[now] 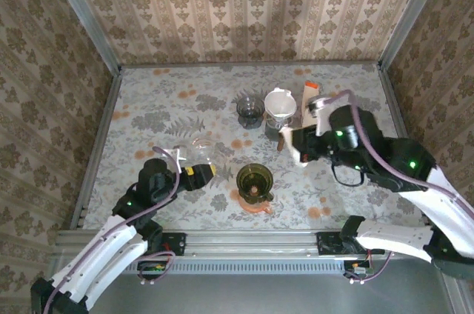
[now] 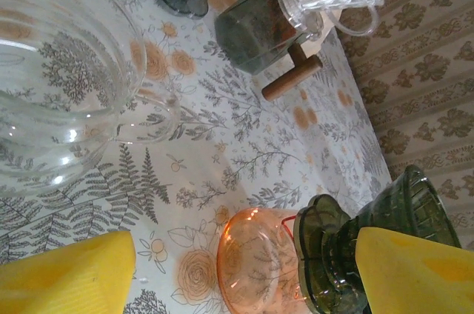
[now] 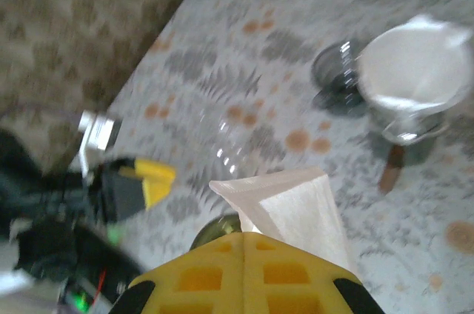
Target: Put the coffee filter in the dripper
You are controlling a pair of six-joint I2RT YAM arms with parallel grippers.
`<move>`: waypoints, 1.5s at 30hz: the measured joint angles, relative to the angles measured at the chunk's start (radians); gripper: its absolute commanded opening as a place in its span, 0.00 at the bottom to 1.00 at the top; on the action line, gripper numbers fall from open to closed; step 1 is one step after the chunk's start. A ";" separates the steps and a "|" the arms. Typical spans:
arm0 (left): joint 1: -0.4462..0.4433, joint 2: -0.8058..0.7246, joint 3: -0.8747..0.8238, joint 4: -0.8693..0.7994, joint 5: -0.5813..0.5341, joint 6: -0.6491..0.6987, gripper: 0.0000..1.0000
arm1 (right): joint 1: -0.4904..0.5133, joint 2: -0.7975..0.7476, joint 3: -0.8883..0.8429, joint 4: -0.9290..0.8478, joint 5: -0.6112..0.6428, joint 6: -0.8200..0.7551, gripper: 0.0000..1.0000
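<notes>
Bench (image 1: 148,92): one. Arms: two.

Step, as I read it: transport. The filter is picked and in the air but not yet seated.

- Right gripper (image 1: 301,149): clamped on one folded white coffee filter (image 3: 296,206), held above the bench, right of and a bit behind the green dripper (image 1: 254,181).
- Left gripper (image 1: 200,172): jaws apart, holding nothing, parked between the glass carafe (image 1: 202,148) and the green dripper.

Count:
- Glass carafe: one.
- Dark server (image 2: 252,32) with wooden handle: one.
- Drippers: three. The green one sits on an orange glass cup. The grey dripper (image 1: 250,109) and clear dripper (image 1: 280,103) are at the back. The clear one sits on the server and looks to have a filter in it already.
- White packet (image 1: 309,96) with orange top: one.

Target is probably the green dripper: nearest, and no paper in it.

Next move: carry the filter over its mouth, point down, lower until the cone seats, then release. The filter is folded flat, so it may need opening to sit against the walls.
</notes>
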 measured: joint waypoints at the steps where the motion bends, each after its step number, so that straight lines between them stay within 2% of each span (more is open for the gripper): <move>1: 0.002 -0.005 0.002 -0.002 0.000 0.004 0.80 | 0.037 0.034 0.025 -0.035 0.000 0.000 0.00; 4: 0.006 -0.013 0.003 -0.011 0.001 0.008 0.80 | 0.119 0.140 0.087 -0.111 -0.003 0.000 0.00; 8: 0.008 -0.014 0.003 -0.029 0.005 0.011 0.80 | 0.173 0.253 0.158 -0.216 0.000 0.004 0.00; 18: 0.013 -0.020 0.016 -0.043 0.027 0.029 0.79 | 0.190 0.365 0.257 -0.399 0.012 0.019 0.00; 33: 0.019 -0.025 0.016 -0.035 0.053 0.033 0.79 | 0.190 0.585 0.359 -0.408 -0.035 -0.045 0.00; 45: 0.019 -0.025 0.016 -0.019 0.066 0.032 0.80 | 0.183 0.627 0.356 -0.384 -0.060 -0.080 0.00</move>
